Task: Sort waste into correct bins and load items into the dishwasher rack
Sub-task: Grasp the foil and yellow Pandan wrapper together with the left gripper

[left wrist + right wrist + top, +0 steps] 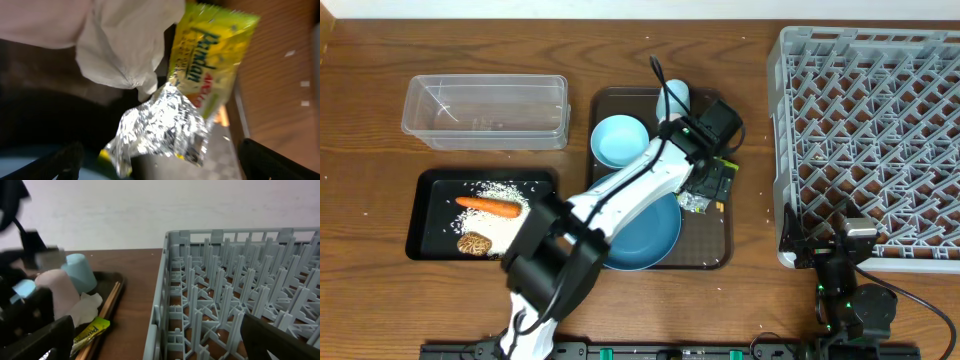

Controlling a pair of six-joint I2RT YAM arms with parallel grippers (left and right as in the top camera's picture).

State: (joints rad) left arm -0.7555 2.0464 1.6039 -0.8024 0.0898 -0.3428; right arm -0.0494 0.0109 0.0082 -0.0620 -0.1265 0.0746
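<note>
My left gripper (708, 185) hangs open over the right side of the brown serving tray, its fingers wide apart in the left wrist view (165, 167). Just ahead of it lie crumpled foil (160, 127), a green-yellow wrapper (212, 55) and a crumpled white tissue (125, 45); nothing is held. The dark-blue plate (650, 235), light-blue bowl (620, 140) and light-blue cup (672, 97) sit on that tray. The black tray (430, 215) holds rice, a carrot (488, 207) and a brown lump (473, 243). The clear tub (485, 110) is behind it. My right gripper (845, 250) is open and empty at the grey rack's (870, 140) front left corner.
The brown serving tray (715, 255) lies between the black tray and the rack. In the right wrist view, chopsticks (107, 302) lie along the tray's edge beside the pale pink cup (55, 292) and the blue cup (82, 272). The left arm crosses over the plate.
</note>
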